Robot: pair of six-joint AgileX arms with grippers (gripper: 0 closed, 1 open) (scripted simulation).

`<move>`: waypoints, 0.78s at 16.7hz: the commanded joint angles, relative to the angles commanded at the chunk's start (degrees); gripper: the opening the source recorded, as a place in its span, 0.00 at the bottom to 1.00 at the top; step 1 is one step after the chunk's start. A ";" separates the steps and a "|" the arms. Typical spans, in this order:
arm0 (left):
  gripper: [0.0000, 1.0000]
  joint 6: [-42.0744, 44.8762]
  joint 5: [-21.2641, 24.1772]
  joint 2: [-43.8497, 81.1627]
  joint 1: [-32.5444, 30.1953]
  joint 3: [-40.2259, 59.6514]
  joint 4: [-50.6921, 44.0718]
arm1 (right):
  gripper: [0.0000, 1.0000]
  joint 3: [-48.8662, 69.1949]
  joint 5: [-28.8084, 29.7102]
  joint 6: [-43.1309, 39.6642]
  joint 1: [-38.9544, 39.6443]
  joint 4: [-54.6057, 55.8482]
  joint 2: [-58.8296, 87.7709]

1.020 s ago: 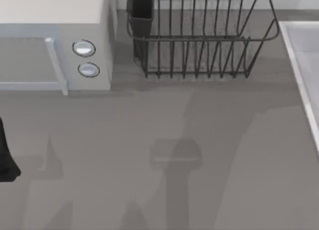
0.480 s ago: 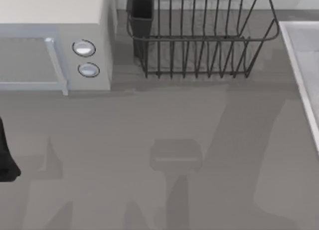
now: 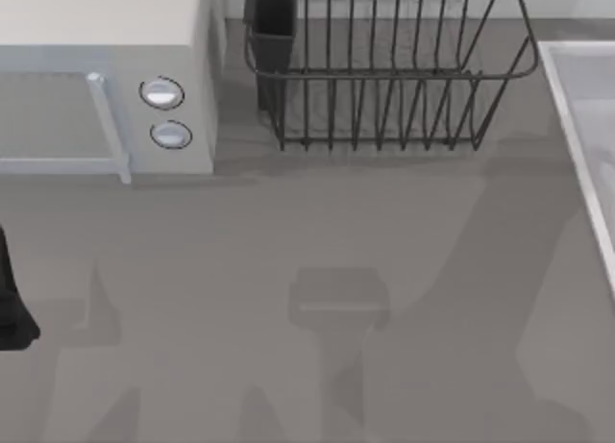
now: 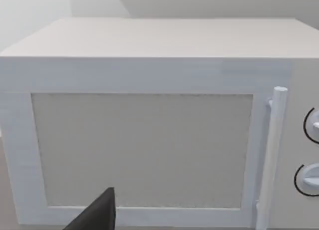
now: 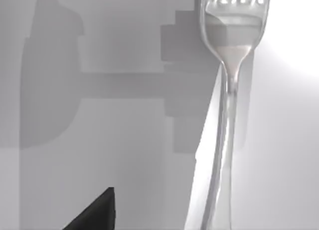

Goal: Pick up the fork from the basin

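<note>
The fork (image 5: 230, 85) is shiny silver and lies flat on the pale floor of the basin (image 5: 99, 155), tines toward the frame's upper edge and thin handle running down. A dark part of my right gripper (image 5: 94, 214) hovers above the basin floor, off to the side of the handle and apart from it. In the top view the basin (image 3: 575, 126) shows as a pale strip with a raised rim at the table's right edge. My left arm (image 3: 12, 308) is parked at the left edge, and my left gripper (image 4: 94, 215) faces the microwave.
A white microwave (image 3: 106, 87) with two round knobs stands at the back left. A black wire dish rack (image 3: 384, 68) with a dark cup stands at the back middle. Arm shadows lie across the grey tabletop (image 3: 288, 232).
In the top view the right arm's shadow has slid to the right across the table toward the basin. The left arm has not moved.
</note>
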 joint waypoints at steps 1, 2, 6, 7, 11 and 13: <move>1.00 0.00 0.00 0.00 0.00 0.00 0.00 | 1.00 -1.79 0.01 0.01 -0.03 3.27 1.06; 1.00 0.00 0.00 0.00 0.00 0.00 0.00 | 1.00 -3.60 0.03 0.02 -0.06 6.54 2.13; 1.00 0.00 0.00 0.00 0.00 0.00 0.00 | 1.00 -9.19 0.07 0.05 -0.17 15.12 5.65; 1.00 0.00 0.00 0.00 0.00 0.00 0.00 | 1.00 -9.70 0.08 0.05 -0.18 15.75 6.00; 1.00 0.00 0.00 0.00 0.00 0.00 0.00 | 1.00 -9.78 0.08 0.05 -0.18 15.84 6.05; 1.00 0.00 0.00 0.00 0.00 0.00 0.00 | 0.85 -9.78 0.08 0.05 -0.18 15.84 6.05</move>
